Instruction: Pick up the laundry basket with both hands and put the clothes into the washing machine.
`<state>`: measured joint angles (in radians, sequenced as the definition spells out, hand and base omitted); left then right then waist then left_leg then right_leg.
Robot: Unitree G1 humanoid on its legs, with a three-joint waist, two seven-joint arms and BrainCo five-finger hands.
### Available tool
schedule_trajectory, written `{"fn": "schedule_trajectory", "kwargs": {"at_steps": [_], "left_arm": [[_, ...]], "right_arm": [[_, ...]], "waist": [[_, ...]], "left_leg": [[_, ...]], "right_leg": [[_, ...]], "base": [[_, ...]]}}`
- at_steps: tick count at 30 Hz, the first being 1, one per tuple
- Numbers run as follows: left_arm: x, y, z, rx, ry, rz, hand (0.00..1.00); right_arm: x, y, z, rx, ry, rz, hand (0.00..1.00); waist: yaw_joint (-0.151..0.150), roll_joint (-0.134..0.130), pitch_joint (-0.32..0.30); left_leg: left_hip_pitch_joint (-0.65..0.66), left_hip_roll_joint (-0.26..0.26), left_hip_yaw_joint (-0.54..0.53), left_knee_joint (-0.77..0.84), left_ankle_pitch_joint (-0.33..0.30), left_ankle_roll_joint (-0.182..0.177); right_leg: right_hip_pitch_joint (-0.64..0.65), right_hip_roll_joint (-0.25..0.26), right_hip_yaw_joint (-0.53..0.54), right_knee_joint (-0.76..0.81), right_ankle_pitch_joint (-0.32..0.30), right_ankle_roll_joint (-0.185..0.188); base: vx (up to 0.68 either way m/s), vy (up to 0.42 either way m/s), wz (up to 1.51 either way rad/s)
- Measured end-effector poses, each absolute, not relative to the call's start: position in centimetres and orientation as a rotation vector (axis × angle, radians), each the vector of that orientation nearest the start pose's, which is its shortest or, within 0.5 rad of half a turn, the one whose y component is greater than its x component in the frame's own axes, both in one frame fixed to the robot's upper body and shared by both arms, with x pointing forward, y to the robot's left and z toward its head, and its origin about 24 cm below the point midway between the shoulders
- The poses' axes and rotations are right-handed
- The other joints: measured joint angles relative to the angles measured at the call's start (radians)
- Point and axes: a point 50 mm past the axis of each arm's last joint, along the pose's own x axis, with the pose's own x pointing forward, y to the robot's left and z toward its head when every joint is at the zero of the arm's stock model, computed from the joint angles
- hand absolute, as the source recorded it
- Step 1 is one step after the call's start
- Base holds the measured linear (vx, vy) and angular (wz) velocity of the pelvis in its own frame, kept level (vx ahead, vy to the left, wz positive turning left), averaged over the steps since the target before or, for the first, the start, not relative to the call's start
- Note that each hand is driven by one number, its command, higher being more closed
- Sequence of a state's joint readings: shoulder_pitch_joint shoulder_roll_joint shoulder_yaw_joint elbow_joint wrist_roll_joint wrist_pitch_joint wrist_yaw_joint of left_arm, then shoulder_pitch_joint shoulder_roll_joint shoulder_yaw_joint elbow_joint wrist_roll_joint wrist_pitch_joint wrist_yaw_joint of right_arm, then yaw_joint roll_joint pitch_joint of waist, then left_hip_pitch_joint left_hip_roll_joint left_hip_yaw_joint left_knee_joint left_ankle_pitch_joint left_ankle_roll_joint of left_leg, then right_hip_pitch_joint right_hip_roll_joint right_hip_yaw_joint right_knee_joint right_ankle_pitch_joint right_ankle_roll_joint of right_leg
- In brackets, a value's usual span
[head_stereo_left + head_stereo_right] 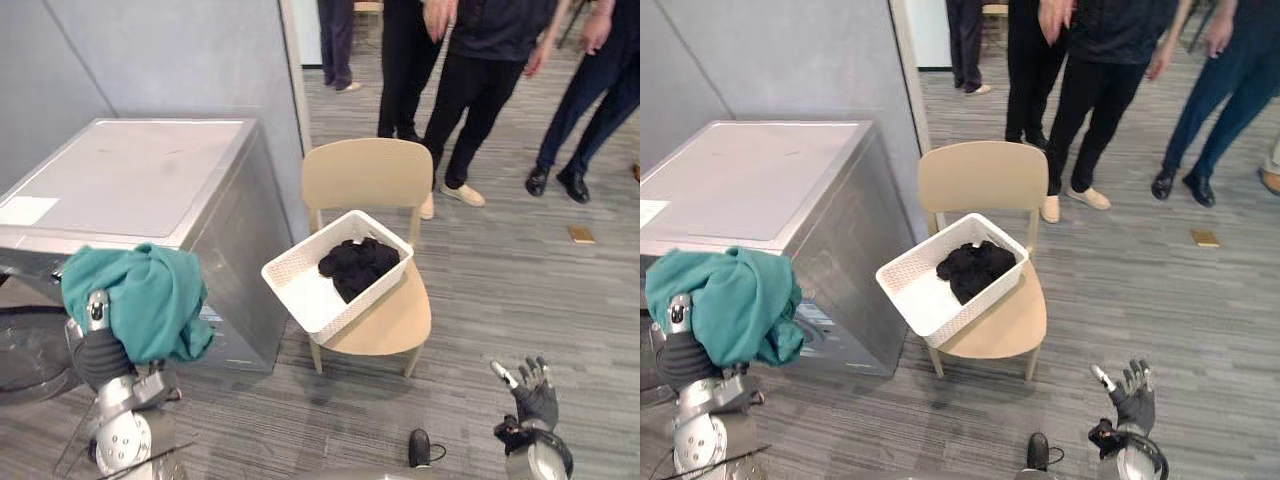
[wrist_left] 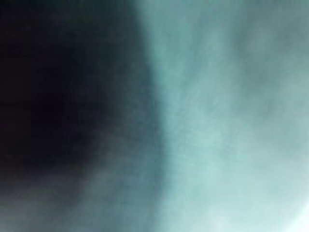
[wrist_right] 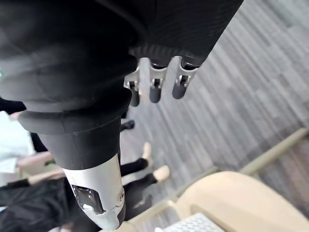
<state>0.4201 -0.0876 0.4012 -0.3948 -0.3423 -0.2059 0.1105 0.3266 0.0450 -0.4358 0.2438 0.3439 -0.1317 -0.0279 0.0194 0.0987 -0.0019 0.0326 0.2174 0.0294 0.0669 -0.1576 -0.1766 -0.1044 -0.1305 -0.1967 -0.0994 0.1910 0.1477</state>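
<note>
A white laundry basket [image 1: 303, 292] rests tilted on the seat of a pale wooden chair [image 1: 368, 175], with black clothes [image 1: 357, 265] in its far end. A teal garment [image 1: 150, 300] hangs over my raised left hand [image 1: 100, 355] in front of the silver washing machine [image 1: 130, 180], close to its front corner; the cloth [image 2: 231, 121] hides that hand's fingers. My right hand [image 1: 535, 395] is low at the right, well short of the chair, open with straight fingers [image 3: 154, 89] and nothing in it.
Several people stand behind the chair at the top right [image 1: 470, 90]. A grey partition wall [image 1: 180, 60] runs behind the machine. A small brown object [image 1: 581, 235] lies on the grey plank floor. What looks like the machine's round door [image 1: 30, 350] juts out at the lower left.
</note>
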Motion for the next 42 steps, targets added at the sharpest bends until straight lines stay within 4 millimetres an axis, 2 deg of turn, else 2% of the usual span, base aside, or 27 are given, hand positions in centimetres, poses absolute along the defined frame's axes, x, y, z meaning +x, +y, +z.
{"fn": "schedule_trajectory", "kwargs": {"at_steps": [4, 5, 7, 10, 11, 12, 13, 14, 16, 19, 23, 25, 27, 29, 31, 32, 33, 34, 35, 37, 38, 39, 40, 41, 42], "left_arm": [[12.1, 25.5, 2.8, -0.244, -0.063, 0.668, 1.0], [11.6, 25.3, 0.5, -0.268, 0.036, 0.686, 1.0], [10.5, 25.3, -2.2, -0.292, 0.156, 0.72, 1.0], [8.0, 24.1, -8.2, -0.333, 0.464, 0.757, 1.0], [7.5, 23.9, -9.2, -0.34, 0.521, 0.762, 1.0], [5.8, 23.2, -11.9, -0.367, 0.681, 0.787, 1.0], [5.1, 23.0, -12.7, -0.378, 0.738, 0.8, 1.0], [3.8, 22.7, -14.2, -0.396, 0.846, 0.832, 1.0], [1.8, 21.6, -15.9, -0.455, 0.993, 0.887, 1.0], [0.6, 21.0, -16.5, -0.476, 1.065, 0.901, 1.0], [1.3, 21.4, -16.6, -0.473, 1.068, 0.882, 1.0], [2.2, 21.2, -16.6, -0.483, 1.054, 0.868, 1.0], [3.2, 21.0, -16.6, -0.492, 1.035, 0.851, 1.0], [4.4, 20.7, -16.4, -0.493, 1.005, 0.82, 1.0], [5.0, 20.8, -16.2, -0.487, 0.981, 0.805, 1.0], [5.4, 21.0, -16.0, -0.494, 0.955, 0.814, 1.0], [5.8, 21.2, -15.9, -0.499, 0.936, 0.817, 1.0], [6.0, 21.2, -15.8, -0.499, 0.93, 0.817, 1.0], [6.0, 21.0, -15.9, -0.514, 0.929, 0.823, 1.0], [4.9, 20.5, -16.1, -0.53, 0.955, 0.848, 1.0], [4.3, 20.4, -16.1, -0.515, 0.973, 0.848, 1.0], [4.0, 20.4, -16.2, -0.516, 0.979, 0.854, 1.0], [3.5, 20.3, -16.3, -0.521, 0.996, 0.865, 1.0], [3.1, 20.4, -16.3, -0.523, 1.003, 0.877, 1.0], [3.0, 20.4, -16.3, -0.52, 1.002, 0.88, 1.0]], "right_arm": [[10.8, -24.9, -7.9, 0.369, 0.424, -0.69, 0.0], [10.1, -24.5, -8.8, 0.386, 0.472, -0.703, 0.0], [9.4, -24.1, -9.9, 0.411, 0.532, -0.716, 0.0], [7.2, -22.9, -12.4, 0.453, 0.682, -0.746, 0.0], [6.7, -22.7, -12.9, 0.461, 0.712, -0.752, 0.0], [5.3, -22.0, -14.0, 0.49, 0.793, -0.773, 0.0], [5.1, -21.8, -14.4, 0.507, 0.818, -0.781, 0.0], [4.2, -21.7, -15.1, 0.532, 0.863, -0.821, 0.0], [2.8, -21.9, -16.0, 0.553, 0.952, -0.876, 0.0], [2.3, -22.0, -16.6, 0.549, 1.018, -0.88, 0.0], [2.9, -22.3, -16.7, 0.526, 1.05, -0.849, 0.0], [3.6, -22.4, -16.7, 0.517, 1.044, -0.831, 0.0], [4.5, -22.4, -16.6, 0.511, 1.035, -0.807, 0.0], [5.3, -22.5, -16.5, 0.483, 1.031, -0.772, 0.0], [6.4, -22.3, -16.4, 0.462, 1.022, -0.73, 0.0], [7.8, -22.1, -16.2, 0.457, 0.999, -0.7, 0.0], [9.1, -22.0, -15.9, 0.449, 0.973, -0.677, 0.0], [9.9, -22.2, -15.7, 0.444, 0.952, -0.67, 0.0], [11.4, -22.4, -15.2, 0.437, 0.912, -0.658, 0.0], [13.5, -23.2, -14.4, 0.421, 0.858, -0.647, 0.0], [15.0, -23.3, -13.8, 0.413, 0.817, -0.628, 0.0], [15.5, -23.1, -13.6, 0.413, 0.807, -0.617, 0.0], [16.2, -23.2, -13.3, 0.411, 0.785, -0.611, 0.0], [16.3, -23.5, -13.1, 0.402, 0.763, -0.615, 0.0], [16.1, -23.7, -13.1, 0.399, 0.764, -0.625, 0.0]], "waist": [[0.016, -0.009, -0.006], [0.023, -0.015, -0.009], [0.024, -0.025, -0.017], [0.023, -0.034, -0.022], [0.023, -0.035, -0.022], [0.022, -0.039, -0.024], [0.021, -0.04, -0.025], [0.019, -0.043, -0.025], [0.017, -0.044, -0.024], [0.02, -0.045, -0.021], [0.014, -0.047, -0.015], [0.005, -0.032, -0.005], [-0.009, -0.027, 0.008], [-0.007, -0.021, 0.025], [0.003, -0.026, 0.037], [0.011, -0.027, 0.044], [0.025, -0.046, 0.062], [0.031, -0.053, 0.076], [0.055, -0.058, 0.097], [0.056, -0.059, 0.098], [0.056, -0.078, 0.102], [0.06, -0.078, 0.103], [0.068, -0.078, 0.104], [0.06, -0.078, 0.103], [0.05, -0.077, 0.104]], "left_leg": [[0.005, -0.01, -0.012, 0.017, -0.006, 0.009], [0.01, -0.013, -0.017, 0.021, -0.01, 0.015], [0.01, -0.015, -0.021, 0.021, -0.015, 0.023], [0.011, -0.019, -0.029, 0.021, -0.017, 0.028], [0.013, -0.02, -0.029, 0.02, -0.017, 0.028], [0.013, -0.023, -0.029, 0.019, -0.017, 0.028], [0.013, -0.025, -0.029, 0.018, -0.017, 0.028], [0.014, -0.029, -0.028, 0.016, -0.018, 0.028], [0.024, -0.03, -0.024, 0.005, -0.019, 0.026], [0.037, -0.027, -0.004, -0.014, -0.021, 0.023], [0.046, -0.028, 0.002, -0.017, -0.02, 0.022], [0.051, -0.026, -0.007, -0.012, -0.02, 0.023], [0.046, -0.025, -0.041, -0.006, -0.019, 0.022], [0.008, -0.023, -0.116, 0.029, -0.018, 0.021], [-0.055, -0.026, -0.211, 0.055, 0.0, 0.003], [-0.094, -0.035, -0.265, 0.055, 0.039, -0.006], [-0.136, -0.058, -0.299, 0.052, 0.099, -0.005], [-0.15, -0.067, -0.305, 0.049, 0.129, 0.0], [-0.168, -0.082, -0.303, 0.04, 0.18, 0.016], [-0.184, -0.099, -0.259, -0.004, 0.272, 0.044], [-0.173, -0.1, -0.203, -0.083, 0.36, 0.065], [-0.178, -0.096, -0.159, -0.054, 0.334, 0.068], [-0.202, -0.087, -0.089, 0.08, 0.245, 0.08], [-0.229, -0.059, 0.009, 0.237, 0.175, 0.145], [-0.235, -0.048, 0.05, 0.265, 0.172, 0.147]], "right_leg": [[0.033, -0.019, -0.038, 0.0, -0.008, 0.008], [0.047, -0.026, -0.051, 0.0, -0.021, 0.016], [0.051, -0.029, -0.058, 0.0, -0.025, 0.019], [0.064, -0.037, -0.076, 0.0, -0.027, 0.016], [0.066, -0.038, -0.077, -0.001, -0.028, 0.017], [0.065, -0.042, -0.076, -0.002, -0.031, 0.021], [0.065, -0.044, -0.076, -0.004, -0.031, 0.022], [0.064, -0.046, -0.073, -0.005, -0.035, 0.027], [0.064, -0.045, -0.063, -0.005, -0.038, 0.03], [0.046, -0.038, -0.036, -0.005, -0.039, 0.03], [0.042, -0.034, -0.019, -0.005, -0.036, 0.027], [0.053, -0.033, -0.026, 0.0, -0.038, 0.03], [0.071, -0.033, -0.056, 0.0, -0.04, 0.026], [0.103, -0.035, -0.126, 0.0, -0.052, 0.016], [0.122, -0.036, -0.213, 0.0, -0.086, 0.015], [0.125, -0.04, -0.274, 0.0, -0.095, 0.012], [0.126, -0.055, -0.328, 0.001, -0.105, 0.016], [0.128, -0.062, -0.353, 0.007, -0.11, 0.012], [0.131, -0.077, -0.393, 0.031, -0.127, 0.007], [0.12, -0.105, -0.436, 0.085, -0.166, -0.015], [0.105, -0.136, -0.452, 0.109, -0.178, -0.051], [0.101, -0.146, -0.483, 0.119, -0.166, -0.059], [0.093, -0.162, -0.517, 0.154, -0.146, -0.081], [0.087, -0.186, -0.547, 0.203, -0.121, -0.108], [0.097, -0.194, -0.565, 0.22, -0.122, -0.107]], "base": [[0.0, 0.017, 0.25], [-0.03, 0.011, 0.19], [-0.02, 0.004, 0.13], [-0.01, 0.001, 0.13], [0.0, 0.007, 0.09], [0.0, 0.0, 0.0], [0.0, 0.0, 0.0], [0.0, 0.0, 0.0], [0.03, 0.022, -0.08], [0.05, 0.022, -0.24], [0.06, 0.031, -0.15], [0.09, 0.031, 0.13], [0.08, 0.014, 0.4], [0.03, -0.049, 1.02], [0.01, -0.076, 1.43], [-0.01, -0.107, 1.57], [-0.03, -0.125, 1.52], [-0.07, -0.105, 1.38], [-0.09, -0.062, 1.25], [-0.11, -0.012, 1.22], [-0.1, 0.049, 0.78], [-0.08, 0.062, 0.52], [0.02, 0.081, 0.19], [0.04, 0.102, 0.29], [0.03, 0.174, 0.79]]}}
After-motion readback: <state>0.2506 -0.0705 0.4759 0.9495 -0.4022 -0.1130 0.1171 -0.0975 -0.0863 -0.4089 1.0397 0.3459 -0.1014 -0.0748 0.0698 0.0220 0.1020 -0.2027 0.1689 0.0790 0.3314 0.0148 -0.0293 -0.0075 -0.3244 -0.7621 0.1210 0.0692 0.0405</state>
